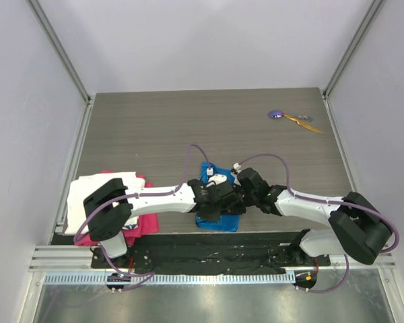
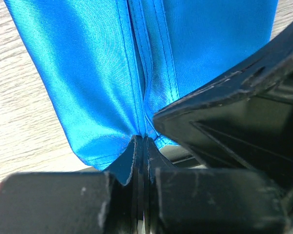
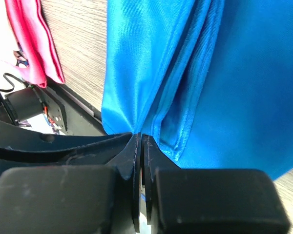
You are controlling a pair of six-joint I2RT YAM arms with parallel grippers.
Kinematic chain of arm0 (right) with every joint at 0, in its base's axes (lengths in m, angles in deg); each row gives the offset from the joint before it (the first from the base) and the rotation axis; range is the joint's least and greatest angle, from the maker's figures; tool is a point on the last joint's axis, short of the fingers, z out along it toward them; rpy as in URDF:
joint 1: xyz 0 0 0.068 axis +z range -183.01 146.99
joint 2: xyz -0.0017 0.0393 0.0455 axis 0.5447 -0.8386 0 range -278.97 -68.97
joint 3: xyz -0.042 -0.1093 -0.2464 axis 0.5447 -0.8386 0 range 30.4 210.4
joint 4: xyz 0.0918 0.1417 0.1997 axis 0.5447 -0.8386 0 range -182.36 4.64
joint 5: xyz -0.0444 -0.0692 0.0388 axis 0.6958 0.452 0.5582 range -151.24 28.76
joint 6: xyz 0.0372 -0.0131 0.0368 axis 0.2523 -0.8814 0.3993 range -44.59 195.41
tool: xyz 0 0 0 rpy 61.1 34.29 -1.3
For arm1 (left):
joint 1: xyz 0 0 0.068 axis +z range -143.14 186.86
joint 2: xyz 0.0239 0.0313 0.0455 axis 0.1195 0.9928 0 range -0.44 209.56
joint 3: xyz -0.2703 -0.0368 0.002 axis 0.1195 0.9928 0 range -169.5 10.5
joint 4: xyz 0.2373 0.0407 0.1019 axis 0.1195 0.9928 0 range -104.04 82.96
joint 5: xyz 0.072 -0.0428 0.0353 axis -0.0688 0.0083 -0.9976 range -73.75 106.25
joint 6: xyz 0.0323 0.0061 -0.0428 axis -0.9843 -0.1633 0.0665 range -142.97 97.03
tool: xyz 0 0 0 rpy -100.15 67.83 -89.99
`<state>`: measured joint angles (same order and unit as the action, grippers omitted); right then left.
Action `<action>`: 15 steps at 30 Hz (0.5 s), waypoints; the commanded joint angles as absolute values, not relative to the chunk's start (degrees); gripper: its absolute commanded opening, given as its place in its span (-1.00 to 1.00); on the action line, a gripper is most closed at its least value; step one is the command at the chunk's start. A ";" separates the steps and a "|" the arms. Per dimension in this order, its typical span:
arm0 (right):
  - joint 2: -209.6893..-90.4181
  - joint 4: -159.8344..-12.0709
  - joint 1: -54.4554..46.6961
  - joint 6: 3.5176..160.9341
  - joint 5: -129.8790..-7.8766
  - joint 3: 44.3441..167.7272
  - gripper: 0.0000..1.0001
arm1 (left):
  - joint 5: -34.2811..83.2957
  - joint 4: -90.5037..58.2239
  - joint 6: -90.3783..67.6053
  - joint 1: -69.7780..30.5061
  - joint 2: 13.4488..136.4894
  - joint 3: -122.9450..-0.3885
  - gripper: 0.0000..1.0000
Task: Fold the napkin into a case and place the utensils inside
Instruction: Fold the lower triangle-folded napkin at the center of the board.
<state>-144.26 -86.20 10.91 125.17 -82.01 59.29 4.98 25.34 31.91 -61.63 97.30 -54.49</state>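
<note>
The bright blue napkin [image 1: 219, 221] lies folded near the table's front edge, mostly covered by both wrists. My left gripper [image 1: 221, 202] is shut on a pinched fold of the napkin [image 2: 107, 73]. My right gripper [image 1: 233, 199] is shut on a hemmed fold of the same cloth [image 3: 234, 87], right beside the left one. The two utensils lie far back right: one with a round purple head [image 1: 276, 114] and an orange-yellow one [image 1: 303, 122] touching it.
A white cloth [image 1: 97, 195] lies on a pink cloth [image 1: 145, 225] at the front left; the pink cloth also shows in the right wrist view [image 3: 31, 44]. Metal frame posts stand at the table's sides.
</note>
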 commanded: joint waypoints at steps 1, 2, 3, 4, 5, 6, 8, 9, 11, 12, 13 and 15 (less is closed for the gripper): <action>-143.50 -85.63 11.55 125.77 -80.57 56.51 -0.98 | 5.70 24.37 32.76 -61.60 94.57 -54.36 -1.00; -144.29 -85.62 11.64 125.95 -80.57 55.81 -0.98 | 5.87 24.46 32.76 -61.60 94.57 -54.36 -1.00; -144.64 -83.88 11.82 126.21 -80.57 55.63 -0.98 | 5.87 24.46 32.76 -61.60 94.49 -54.45 -1.00; -144.99 -82.65 11.90 126.47 -80.57 55.28 -0.98 | 6.05 24.55 32.84 -61.60 94.40 -54.45 -1.00; -145.52 -82.02 12.08 126.91 -80.49 54.75 -0.98 | 6.05 24.55 32.84 -61.60 94.31 -54.54 -1.00; -145.79 -80.80 12.52 127.18 -80.31 54.57 -0.98 | 6.05 24.63 32.93 -61.60 94.31 -54.54 -1.00; -146.58 -79.65 13.22 128.14 -80.22 54.22 -0.98 | 6.23 24.29 33.02 -61.60 94.31 -54.36 -1.00; -147.45 -78.51 14.18 128.41 -80.22 54.31 -0.98 | 6.40 24.11 33.11 -61.60 94.40 -54.27 -1.00; -147.98 -77.54 14.98 129.11 -80.05 54.66 -0.98 | 7.01 23.32 33.20 -61.60 94.75 -54.27 -1.00; -148.25 -77.01 15.24 129.63 -79.96 54.75 -0.98 | 7.28 23.06 33.28 -61.52 95.36 -54.27 -1.00; -148.34 -76.83 15.68 129.90 -79.96 54.83 -0.98 | 7.46 22.79 33.46 -61.60 95.62 -54.36 -1.00; -147.81 -76.74 15.77 130.34 -79.78 54.66 -0.98 | 7.72 22.26 33.55 -61.60 96.15 -54.10 -1.00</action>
<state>-147.80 -80.12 14.87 128.43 -81.09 54.52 6.64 25.05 32.43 -61.63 96.55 -54.38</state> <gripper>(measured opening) 0.059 0.012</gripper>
